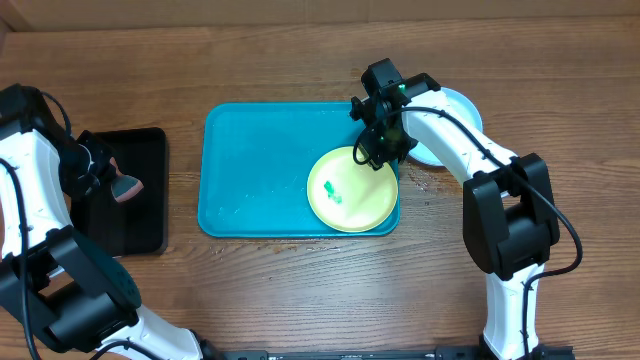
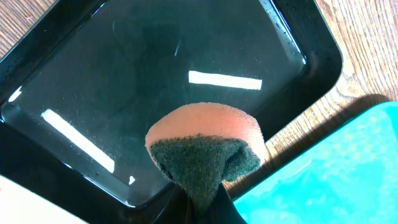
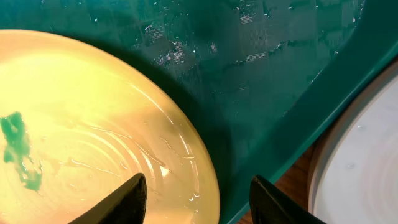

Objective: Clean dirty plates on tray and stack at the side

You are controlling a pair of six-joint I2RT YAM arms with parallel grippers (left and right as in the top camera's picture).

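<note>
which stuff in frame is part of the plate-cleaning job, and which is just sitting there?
Job:
- yellow-green plate with green smear
- teal tray
- pale plate beside the tray
- sponge in left gripper
- right gripper at the plate's rim

Just there:
- black tray
- wooden table

Two round shallow plastic plates, one yellow-green plate (image 1: 352,190) and one pale bluish-white plate (image 1: 461,103), one big teal-blue plastic tray (image 1: 250,170), one smaller black plastic tray (image 1: 140,215), one orange sponge (image 1: 127,187) with a dark green scrubby side, two robot arms, left arm (image 1: 25,160), right arm (image 1: 455,135)
</note>
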